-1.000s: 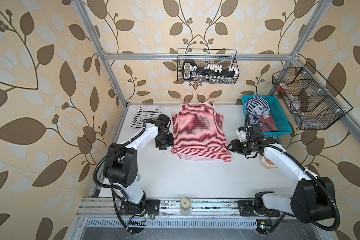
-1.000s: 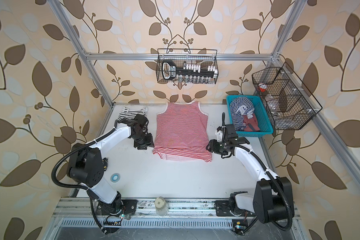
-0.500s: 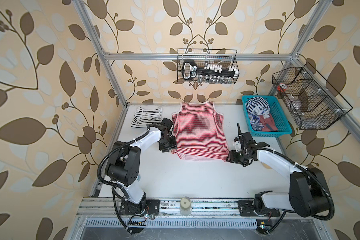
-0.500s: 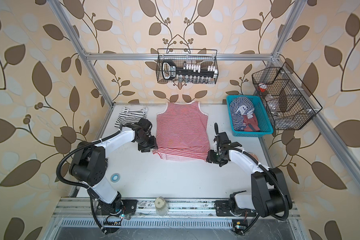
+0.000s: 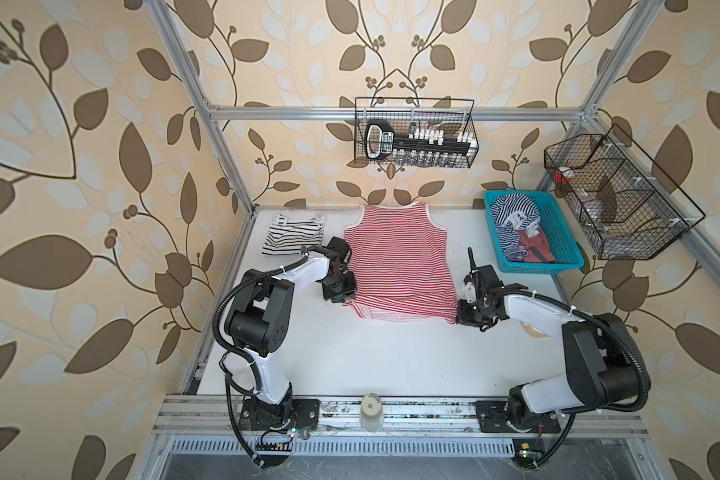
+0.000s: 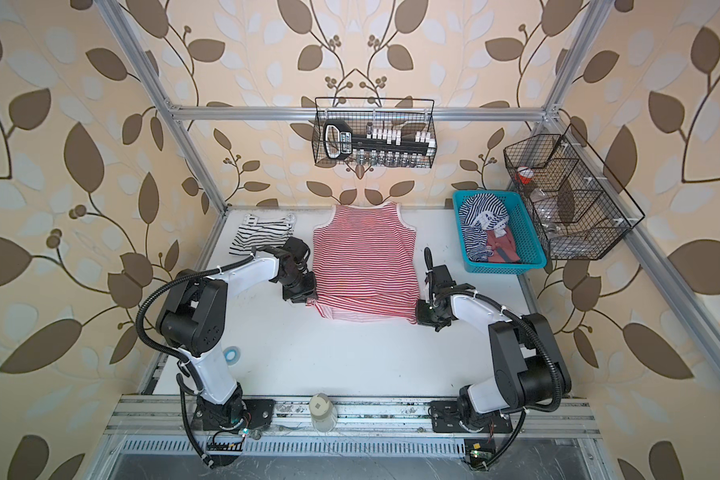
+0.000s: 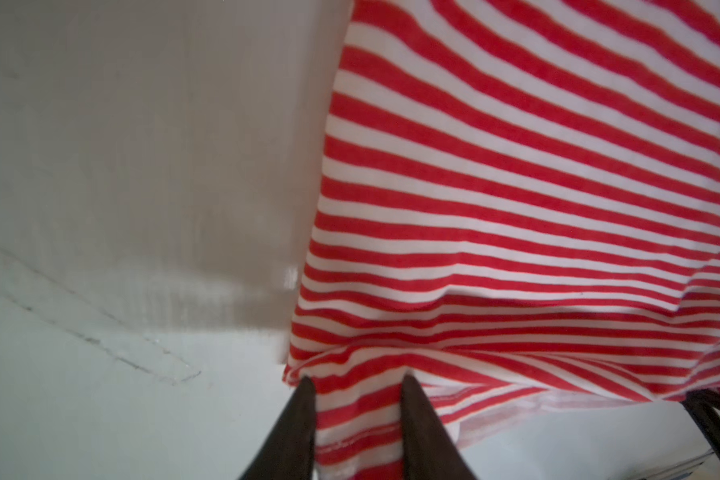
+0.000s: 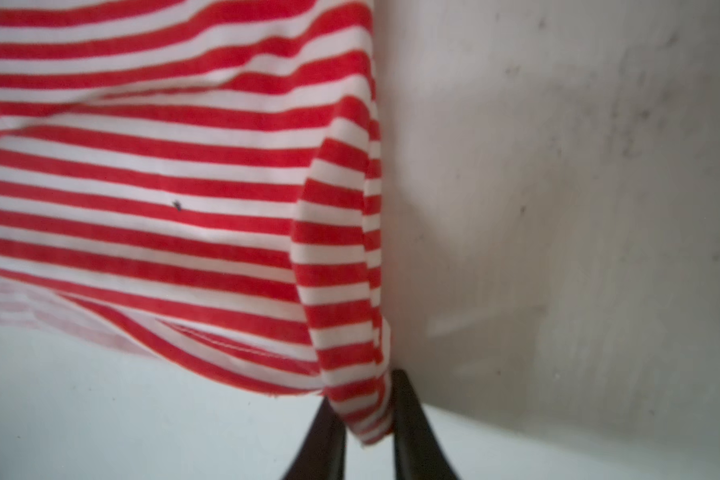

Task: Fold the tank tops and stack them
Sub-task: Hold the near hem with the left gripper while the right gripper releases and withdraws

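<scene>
1. Red-striped tank top (image 5: 398, 266) lies flat mid-surface (image 5: 391, 357).
2. Left gripper (image 7: 356, 384) jaws pinch its near hem corner.
3. Right gripper (image 8: 364, 401) jaws clamp the other hem corner.
4. Black-striped tank top (image 5: 292, 237) sits folded, far left.

So the red-striped tank top (image 5: 396, 257) is lying flat mid-table (image 5: 391, 357), neckline toward the back wall, with its near hem a bit bunched. The left gripper (image 5: 341, 298) sits at the hem's left corner and the right gripper (image 5: 465, 316) at the right corner, both apparently pinching fabric, though it's hard to tell from up here. A folded black-striped tank top (image 5: 294, 235) lies back left, and a blue basket (image 5: 568, 245) of clothes back right.
</scene>
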`<state>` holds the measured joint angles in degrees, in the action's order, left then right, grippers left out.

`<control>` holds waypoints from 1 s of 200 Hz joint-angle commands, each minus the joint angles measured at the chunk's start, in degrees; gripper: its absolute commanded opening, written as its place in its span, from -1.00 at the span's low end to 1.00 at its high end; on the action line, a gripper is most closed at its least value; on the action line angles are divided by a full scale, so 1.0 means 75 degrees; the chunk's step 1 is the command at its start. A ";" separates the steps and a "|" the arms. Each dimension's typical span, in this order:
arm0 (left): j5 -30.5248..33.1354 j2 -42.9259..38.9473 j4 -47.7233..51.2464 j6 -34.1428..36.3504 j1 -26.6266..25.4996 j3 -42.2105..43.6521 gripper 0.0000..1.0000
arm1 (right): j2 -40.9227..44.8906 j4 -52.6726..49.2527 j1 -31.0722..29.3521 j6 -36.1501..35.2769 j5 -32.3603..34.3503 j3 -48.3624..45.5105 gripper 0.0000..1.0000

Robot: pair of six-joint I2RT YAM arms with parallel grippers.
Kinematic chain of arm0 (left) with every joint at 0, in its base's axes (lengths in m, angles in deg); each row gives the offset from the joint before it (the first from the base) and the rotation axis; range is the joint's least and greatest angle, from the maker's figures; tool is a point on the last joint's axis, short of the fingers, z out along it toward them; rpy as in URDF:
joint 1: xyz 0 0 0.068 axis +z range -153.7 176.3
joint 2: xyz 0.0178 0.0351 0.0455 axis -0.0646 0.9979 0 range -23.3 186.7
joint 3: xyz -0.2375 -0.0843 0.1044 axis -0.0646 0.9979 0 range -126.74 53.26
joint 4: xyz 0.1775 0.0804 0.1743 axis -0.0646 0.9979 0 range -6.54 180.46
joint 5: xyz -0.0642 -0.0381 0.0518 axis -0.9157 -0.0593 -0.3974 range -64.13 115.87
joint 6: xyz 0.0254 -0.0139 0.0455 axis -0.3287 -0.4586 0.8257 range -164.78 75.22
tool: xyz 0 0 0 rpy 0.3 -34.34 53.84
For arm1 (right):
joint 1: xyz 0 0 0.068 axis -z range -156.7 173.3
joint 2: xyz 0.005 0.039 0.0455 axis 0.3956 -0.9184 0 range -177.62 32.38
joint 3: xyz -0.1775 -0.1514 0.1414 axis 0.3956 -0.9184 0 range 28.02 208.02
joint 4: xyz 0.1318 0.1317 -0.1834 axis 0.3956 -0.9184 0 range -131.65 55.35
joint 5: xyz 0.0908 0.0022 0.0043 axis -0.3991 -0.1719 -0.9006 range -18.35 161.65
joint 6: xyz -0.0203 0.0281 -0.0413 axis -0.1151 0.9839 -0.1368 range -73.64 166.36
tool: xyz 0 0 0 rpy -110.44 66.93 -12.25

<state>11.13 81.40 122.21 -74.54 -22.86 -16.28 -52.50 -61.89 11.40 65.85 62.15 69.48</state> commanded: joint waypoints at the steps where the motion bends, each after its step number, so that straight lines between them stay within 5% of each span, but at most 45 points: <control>1: -0.0097 0.0113 0.0132 0.0121 -0.0012 -0.0363 -0.65 | -0.0097 0.0014 -0.0027 -0.0102 -0.0162 0.0085 -0.92; 19: -0.0097 0.0135 0.0331 0.0215 -0.0012 -0.0533 -1.00 | 0.0048 -0.0253 -0.0025 -0.0092 -0.0367 0.0232 -1.00; 105: 0.0362 0.0233 0.2255 0.1016 0.0176 -0.2040 -1.00 | 0.1007 -0.2045 0.1231 -0.0070 -0.1662 0.1637 -1.00; 200: 0.0477 0.1337 0.3027 0.1576 0.0772 -0.2694 -1.00 | -0.0718 -0.2927 0.2549 -0.0758 -0.2343 0.2703 -1.00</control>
<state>10.65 90.34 140.24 -65.05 -19.21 -34.66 -55.69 -80.60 27.64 62.48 44.21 87.12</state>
